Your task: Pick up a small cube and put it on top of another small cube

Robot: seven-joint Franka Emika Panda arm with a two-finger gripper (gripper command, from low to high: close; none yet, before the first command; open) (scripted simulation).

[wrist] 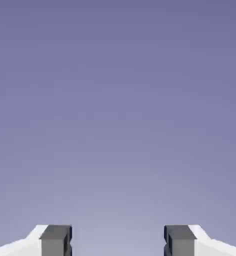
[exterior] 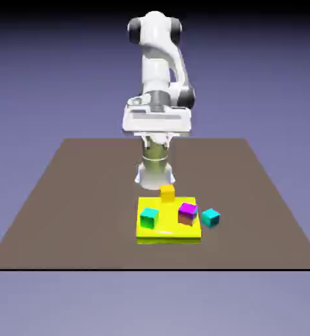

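The small cyan-topped cube with darker teal sides (exterior: 211,218) sits, in the exterior view, on the brown tabletop (exterior: 85,210), just beside the yellow slab's right edge; it lies below the white two-finger end effector (exterior: 157,140), nearer the camera and toward the exterior view's right. The hand view shows the fingertips apart, nothing between them.

I see the yellow slab (exterior: 169,230) glaring brightly, the tabletop (exterior: 98,197) dim (softly blurred too), backdrop darkening upward.
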